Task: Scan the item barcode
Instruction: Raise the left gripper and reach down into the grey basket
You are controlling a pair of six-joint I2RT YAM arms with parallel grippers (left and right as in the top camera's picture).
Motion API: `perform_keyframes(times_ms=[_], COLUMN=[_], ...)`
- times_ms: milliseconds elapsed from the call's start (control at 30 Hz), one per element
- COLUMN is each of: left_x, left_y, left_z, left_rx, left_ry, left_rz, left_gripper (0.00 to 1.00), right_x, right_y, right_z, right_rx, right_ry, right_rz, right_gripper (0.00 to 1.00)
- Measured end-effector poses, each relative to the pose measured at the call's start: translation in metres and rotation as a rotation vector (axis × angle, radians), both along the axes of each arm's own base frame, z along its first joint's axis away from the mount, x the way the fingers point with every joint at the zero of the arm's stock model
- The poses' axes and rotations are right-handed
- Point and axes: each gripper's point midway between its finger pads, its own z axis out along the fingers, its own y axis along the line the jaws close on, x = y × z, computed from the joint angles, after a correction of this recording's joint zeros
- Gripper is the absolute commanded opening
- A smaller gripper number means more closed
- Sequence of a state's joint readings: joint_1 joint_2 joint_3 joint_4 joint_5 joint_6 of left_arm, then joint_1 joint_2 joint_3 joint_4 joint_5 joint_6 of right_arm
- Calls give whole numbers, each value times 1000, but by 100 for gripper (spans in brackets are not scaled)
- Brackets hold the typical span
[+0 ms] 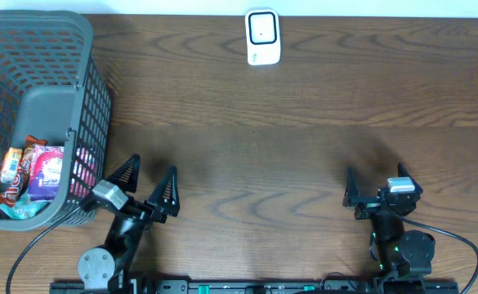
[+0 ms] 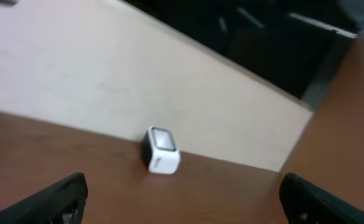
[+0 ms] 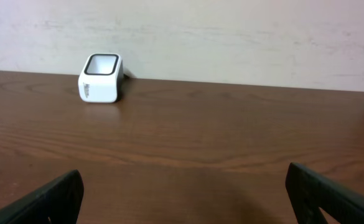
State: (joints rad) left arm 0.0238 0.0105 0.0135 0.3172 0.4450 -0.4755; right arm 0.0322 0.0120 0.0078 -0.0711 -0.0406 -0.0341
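Packets point(image 1: 34, 173) of snacks, the items to be scanned, are lying heaped in a corner of the grey mesh basket point(image 1: 96, 98), which is standing well to the left of the white scanner point(image 1: 263, 37) and closer to the robot than it. The scanner is sitting alone at the far edge of the table point(image 1: 304, 139), its dark window facing upward. The left arm point(image 1: 112, 196) is hovering far from the scanner, just beside the basket, its jaws spread wide and grasping nothing. The right arm point(image 1: 398, 192) is waiting well to the right of the scanner, on the robot's side of the table, its jaws likewise released and empty. Nothing is being held, so the step in hand is probably the pick. The left arm is sitting closest, so it is looking like the one to use, coming down over the rim rather than through the mesh. It should be pinching a single packet by one edge and lifting it clear of the wall before heading for the scanner. Where the barcode is printed is not showing, so the packet may be needing a turn toward the window.
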Motion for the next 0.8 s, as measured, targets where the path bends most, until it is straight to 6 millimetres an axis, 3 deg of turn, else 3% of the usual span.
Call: perform_keyframes(times_ms=[67,133,300,433,533,633,700,800], left_x=[-4,-11,-39,-40,-17,20,55,86], left_y=[-2,-4,-2,3,5,10,21,40], left_z=[10,35,121,171,195,208,215,231], left_rx=[5,19,64,98,139,192,222,253], left_ry=[-26,-83,-259,-261,-169,-46,60,136], left_rz=[-14,-20,16,61,78,106,151,225], left_gripper=[98,98,98,98,98,98,98,98], right_x=[0,0,0,0,0,0,0,0], right_y=[0,0,0,0,0,0,0,0], right_z=[0,0,0,0,0,0,0,0], right_rx=[0,0,0,0,0,0,0,0], right_ry=[0,0,0,-1,0,0,0,0], right_rz=[0,0,0,0,0,0,0,-1], right_gripper=[99,99,99,99,99,99,99,99])
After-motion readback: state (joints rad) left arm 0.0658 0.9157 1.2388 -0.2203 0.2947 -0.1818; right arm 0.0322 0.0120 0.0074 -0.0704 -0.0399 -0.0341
